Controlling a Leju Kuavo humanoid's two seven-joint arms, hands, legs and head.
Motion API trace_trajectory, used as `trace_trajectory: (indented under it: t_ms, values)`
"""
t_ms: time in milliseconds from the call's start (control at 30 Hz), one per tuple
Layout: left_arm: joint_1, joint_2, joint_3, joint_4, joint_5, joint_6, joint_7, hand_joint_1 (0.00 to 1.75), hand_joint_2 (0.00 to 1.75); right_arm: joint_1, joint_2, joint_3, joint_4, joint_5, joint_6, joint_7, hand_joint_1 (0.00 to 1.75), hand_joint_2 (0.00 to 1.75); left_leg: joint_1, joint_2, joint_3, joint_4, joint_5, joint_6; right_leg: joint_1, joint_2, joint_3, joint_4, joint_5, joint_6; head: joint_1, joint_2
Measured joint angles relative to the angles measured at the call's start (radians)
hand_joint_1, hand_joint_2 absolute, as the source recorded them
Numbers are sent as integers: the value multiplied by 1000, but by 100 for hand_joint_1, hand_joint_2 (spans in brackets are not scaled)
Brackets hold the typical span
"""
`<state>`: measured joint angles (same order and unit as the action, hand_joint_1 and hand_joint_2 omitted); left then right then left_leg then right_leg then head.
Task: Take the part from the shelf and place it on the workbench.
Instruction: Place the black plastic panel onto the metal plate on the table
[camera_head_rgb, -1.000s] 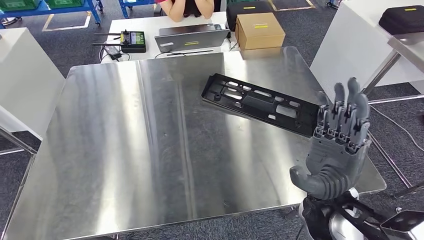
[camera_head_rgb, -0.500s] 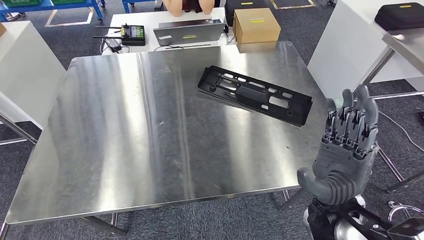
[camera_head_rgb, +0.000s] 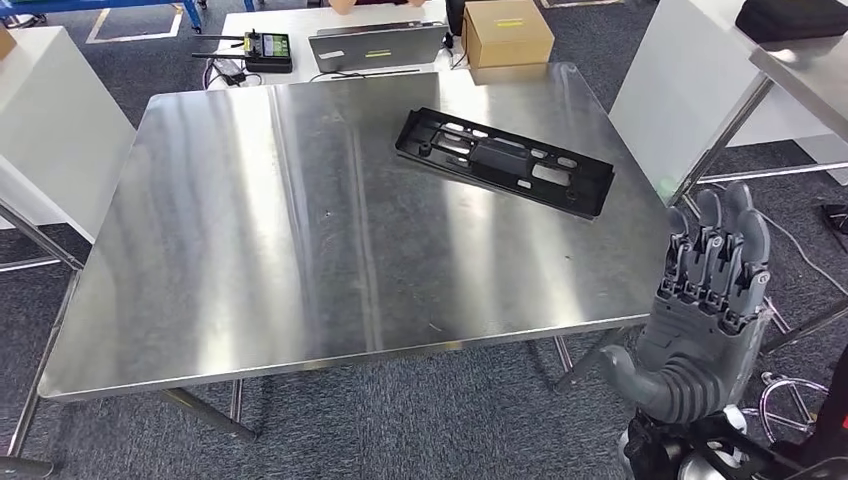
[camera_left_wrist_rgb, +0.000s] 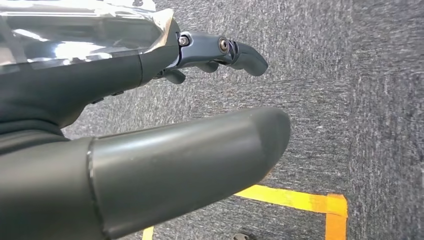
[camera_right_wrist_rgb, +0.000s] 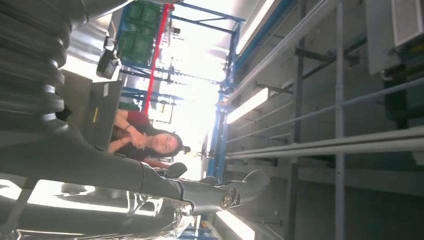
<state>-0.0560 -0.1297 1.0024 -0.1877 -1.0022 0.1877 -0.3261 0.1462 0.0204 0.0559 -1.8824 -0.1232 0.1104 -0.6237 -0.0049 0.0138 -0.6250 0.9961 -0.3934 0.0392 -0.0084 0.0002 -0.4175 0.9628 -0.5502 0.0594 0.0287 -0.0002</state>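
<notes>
A bare steel counter (camera_head_rgb: 300, 250) stands on grey carpet; a long black part (camera_head_rgb: 505, 161) lies flat on it (slightly askew to the edges), well ahead of the raised right hand (camera_head_rgb: 705, 310) and to its left; the hand itself is off the counter's near right corner.

Grey carpet floor (camera_head_rgb: 420, 420); white desk (camera_head_rgb: 300, 25) at 12 o'clock; white cabinets at 9 (camera_head_rgb: 50, 120) and 2 (camera_head_rgb: 680, 80).
</notes>
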Motion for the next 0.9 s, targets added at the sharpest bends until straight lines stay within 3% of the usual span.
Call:
trace_trajectory:
  t_ms: [67,100,133,200,233,267,300,333,400,467,500,600,667,733,767,800,833,900]
  values:
    - [2,1,-1,0,-2,0,-1,0,0,8,2,-4,-2,4,-1,0,0,175,1,-2,-6,4,8,-10,-4,-1,-7,-9,2,-17,0,0]
    - [3,2,-2,0,-2,0,-1,0,0,10,3,-5,-3,6,-2,0,0,175,3,-4,-12,14,-8,-15,-8,-2,-14,-8,10,-27,0,0]
    - [4,2,-2,0,-2,0,-1,0,0,12,5,-5,-3,6,-2,0,0,175,6,-5,-22,40,-41,-21,-12,-4,-24,-8,19,-40,-1,0]
    - [5,1,-3,0,-2,0,-2,0,0,13,8,-6,-4,7,-2,0,0,175,11,-8,-52,149,-144,-32,-12,-6,-46,-7,39,-56,-2,0]
    - [5,1,-3,0,-2,0,-2,0,0,14,9,-6,-5,8,-2,0,0,175,13,-9,-66,215,-184,-36,-11,-7,-57,-7,48,-58,-2,0]
    - [5,1,-3,0,-2,0,-2,0,0,16,9,-6,-5,8,-2,0,0,175,15,-10,-72,268,-200,-39,-10,-7,-67,-5,58,-57,-2,0]
    - [5,2,-3,0,-2,0,-2,0,0,17,9,-6,-5,9,-2,1,0,175,17,-11,-65,292,-192,-41,-10,-8,-78,-3,67,-55,-2,0]
    - [5,2,-4,0,-3,0,-2,0,0,19,9,-6,-5,11,-2,4,0,175,19,-11,-39,278,-166,-41,-10,-8,-88,1,74,-51,-2,0]
    - [3,2,-4,0,-5,-1,-2,0,0,24,11,-6,-5,16,-3,11,0,175,22,-13,57,158,-120,-39,-10,-8,-109,13,84,-42,-3,0]
    - [1,4,-5,0,-9,-2,-3,0,0,28,13,-7,-4,20,-9,19,0,175,21,-17,137,35,-120,-33,-7,-9,-124,25,92,-31,-2,0]
    - [1,5,-5,0,-11,-2,-4,0,0,31,16,-7,-4,19,-13,24,0,175,18,-20,151,7,-129,-30,-6,-10,-130,27,98,-23,-1,0]
    - [2,5,-6,0,-14,-1,-6,0,0,48,23,-11,2,10,-25,43,0,175,13,-17,132,-8,-114,-6,-6,-10,-147,37,103,-1,-1,0]
    - [3,6,-6,-1,-13,0,-8,0,0,61,29,-19,11,8,-41,61,0,175,14,-11,107,-14,-92,15,-5,-8,-177,101,44,-8,0,0]
    - [3,7,-5,-1,-10,2,-10,0,0,73,39,-31,30,9,-66,91,0,175,10,-7,76,-14,-69,24,-5,-5,-217,227,-41,-19,1,0]
    - [4,7,-5,-1,-6,3,-11,0,0,79,45,-38,43,12,-82,109,0,175,7,-6,62,-14,-57,25,-5,-5,-226,284,-63,-16,1,0]
    - [5,7,-5,-1,-2,6,-13,0,0,85,52,-48,63,19,-100,126,0,175,5,-5,47,-13,-44,25,-5,-5,-223,315,-64,-9,1,0]
    - [6,6,-4,-1,3,8,-16,0,0,90,59,-59,86,29,-118,140,0,175,4,-4,33,-12,-32,24,-4,-5,-203,312,-44,2,1,0]
    - [8,3,-4,-1,7,12,-21,0,0,97,73,-84,134,48,-144,154,0,175,3,-5,8,-11,-8,20,-3,-4,-112,204,6,14,1,0]
